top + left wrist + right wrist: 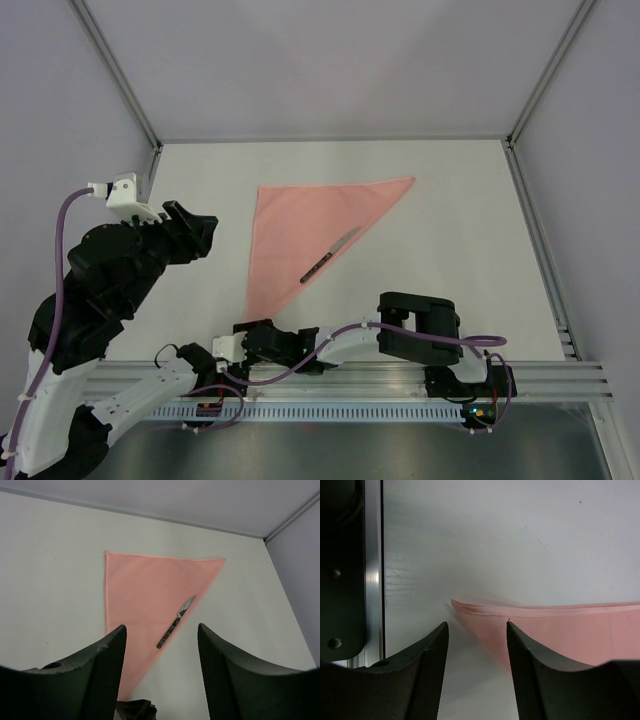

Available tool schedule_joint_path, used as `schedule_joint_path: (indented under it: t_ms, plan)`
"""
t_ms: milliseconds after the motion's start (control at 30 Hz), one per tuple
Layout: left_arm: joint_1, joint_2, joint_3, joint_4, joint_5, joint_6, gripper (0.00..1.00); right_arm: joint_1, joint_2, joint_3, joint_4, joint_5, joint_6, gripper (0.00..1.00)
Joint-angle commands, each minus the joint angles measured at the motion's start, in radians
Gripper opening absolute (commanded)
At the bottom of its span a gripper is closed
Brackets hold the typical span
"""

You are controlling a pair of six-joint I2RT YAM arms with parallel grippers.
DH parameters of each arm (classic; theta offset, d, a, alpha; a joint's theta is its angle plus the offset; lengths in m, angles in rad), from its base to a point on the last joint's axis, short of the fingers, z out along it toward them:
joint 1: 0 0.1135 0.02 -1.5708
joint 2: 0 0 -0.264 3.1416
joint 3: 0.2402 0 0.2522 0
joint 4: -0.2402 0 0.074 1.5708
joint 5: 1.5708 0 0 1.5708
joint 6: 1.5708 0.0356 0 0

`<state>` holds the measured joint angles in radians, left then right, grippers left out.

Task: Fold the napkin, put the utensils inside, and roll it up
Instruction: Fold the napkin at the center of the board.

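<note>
The pink napkin lies flat, folded into a triangle with its sharp tip toward the near edge. One utensil, a dark-handled knife, lies on the napkin along its long right edge. My left gripper is open and empty, raised left of the napkin; its view shows the napkin and the knife ahead of the gripper. My right gripper is open, low over the table just short of the napkin's near tip, which shows between its fingers.
An aluminium rail runs along the table's near edge under the right arm, also in the right wrist view. Grey walls with metal frame posts close in the white table. The right gripper's body shows in the left wrist view.
</note>
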<state>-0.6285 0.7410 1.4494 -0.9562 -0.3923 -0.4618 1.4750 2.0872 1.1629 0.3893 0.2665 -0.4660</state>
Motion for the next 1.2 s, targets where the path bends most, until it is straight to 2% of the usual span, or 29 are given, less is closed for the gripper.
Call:
schedule_joint_path:
  t_ms: [0, 267, 467, 667, 1167]
  plan:
    - [0.000, -0.006, -0.006, -0.015, -0.019, -0.021, 0.64, 0.002, 0.031, 0.034, 0.043, 0.011, -0.008, 0.54]
    - [0.000, 0.004, -0.014, -0.013, -0.013, -0.021, 0.63, 0.002, 0.028, 0.049, 0.019, 0.007, -0.010, 0.28]
    - [0.001, 0.011, -0.020, -0.010, -0.010, -0.023, 0.63, 0.002, 0.017, 0.064, -0.001, 0.007, -0.016, 0.17]
    - [0.001, 0.009, -0.017, -0.007, -0.010, -0.024, 0.63, -0.004, 0.002, 0.095, -0.036, 0.008, -0.002, 0.09]
    - [0.000, 0.035, -0.011, 0.037, 0.007, -0.025, 0.63, -0.102, -0.107, 0.135, -0.187, 0.033, 0.098, 0.06]
